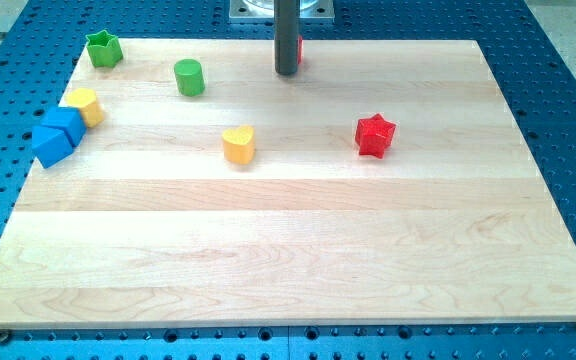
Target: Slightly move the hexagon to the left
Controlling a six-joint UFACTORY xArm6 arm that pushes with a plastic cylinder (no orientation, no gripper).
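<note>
Wooden board [268, 250]: my fingerless tip [287, 73] at twelve o'clock; pushing the yellow hexagon block [85, 105] risks shoving the touching blue cube [65, 122], at its seven o'clock.

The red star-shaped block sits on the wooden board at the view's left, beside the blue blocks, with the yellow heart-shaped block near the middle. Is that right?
Not quite. The camera view shows the red star-shaped block at the view's right, far from the blue blocks, which lie at the left edge of the wooden board. The yellow heart-shaped block is near the middle, as you said.
</note>
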